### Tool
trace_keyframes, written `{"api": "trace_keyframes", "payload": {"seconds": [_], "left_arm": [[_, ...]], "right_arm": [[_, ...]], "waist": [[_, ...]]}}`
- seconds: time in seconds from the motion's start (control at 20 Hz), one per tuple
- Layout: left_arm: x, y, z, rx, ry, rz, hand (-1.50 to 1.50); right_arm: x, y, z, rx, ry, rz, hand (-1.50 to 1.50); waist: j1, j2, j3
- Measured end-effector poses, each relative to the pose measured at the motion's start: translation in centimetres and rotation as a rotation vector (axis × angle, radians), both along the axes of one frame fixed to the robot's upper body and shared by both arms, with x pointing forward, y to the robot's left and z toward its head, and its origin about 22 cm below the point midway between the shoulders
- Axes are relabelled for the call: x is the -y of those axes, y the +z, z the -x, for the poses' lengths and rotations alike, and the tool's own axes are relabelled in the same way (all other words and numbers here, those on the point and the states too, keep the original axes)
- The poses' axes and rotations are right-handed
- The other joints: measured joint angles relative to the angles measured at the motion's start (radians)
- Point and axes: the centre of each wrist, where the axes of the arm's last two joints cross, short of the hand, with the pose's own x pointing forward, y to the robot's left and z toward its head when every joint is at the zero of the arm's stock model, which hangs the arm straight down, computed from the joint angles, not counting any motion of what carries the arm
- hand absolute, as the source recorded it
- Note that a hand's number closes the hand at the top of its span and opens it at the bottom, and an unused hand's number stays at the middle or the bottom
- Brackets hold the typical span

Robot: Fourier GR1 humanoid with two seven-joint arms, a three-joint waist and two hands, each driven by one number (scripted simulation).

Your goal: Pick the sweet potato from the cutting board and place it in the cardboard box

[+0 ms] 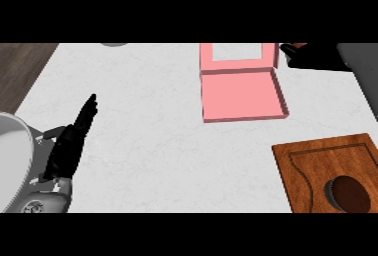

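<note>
The pink open box (pixel 242 95) lies at the upper middle of the counter, its lid flap (pixel 238 56) folded back beyond it. My right hand (pixel 317 56) hovers at the box's far right corner, fingers curled. A small reddish-brown piece, the sweet potato (pixel 296 46), peeks out at the hand's left side; the rest is hidden. The wooden cutting board (pixel 325 165) sits at the lower right, with a round dark-brown-topped object standing on it near its front end. My left hand (pixel 72 140) rests at the left with straight fingers pointing up, holding nothing.
A large grey rounded object (pixel 11 150) fills the left edge beside my left hand. A dark wooden surface (pixel 22 65) borders the counter at the upper left. A small grey object (pixel 113 44) shows at the top edge.
</note>
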Motion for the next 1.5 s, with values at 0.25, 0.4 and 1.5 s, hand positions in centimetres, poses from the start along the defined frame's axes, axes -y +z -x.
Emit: {"api": "trace_keyframes", "payload": {"seconds": [0.25, 0.4, 1.5], "left_arm": [[0.0, -0.3, -0.1, -0.004, 0.013, 0.000, 0.00], [-0.1, -0.5, 0.2, 0.002, 0.017, 0.005, 0.00], [-0.6, 0.2, 0.4, 0.009, 0.017, 0.002, 0.00]], "right_arm": [[-4.2, -1.4, -0.5, -0.049, 0.069, 0.047, 1.50], [-6.5, -2.5, -0.6, -0.075, 0.102, 0.083, 1.50], [-12.1, -9.5, 0.3, -0.396, 0.065, -0.188, -1.50]], "waist": [[-0.013, -0.002, -0.001], [-0.016, -0.003, 0.000], [-0.019, 0.003, 0.000]]}}
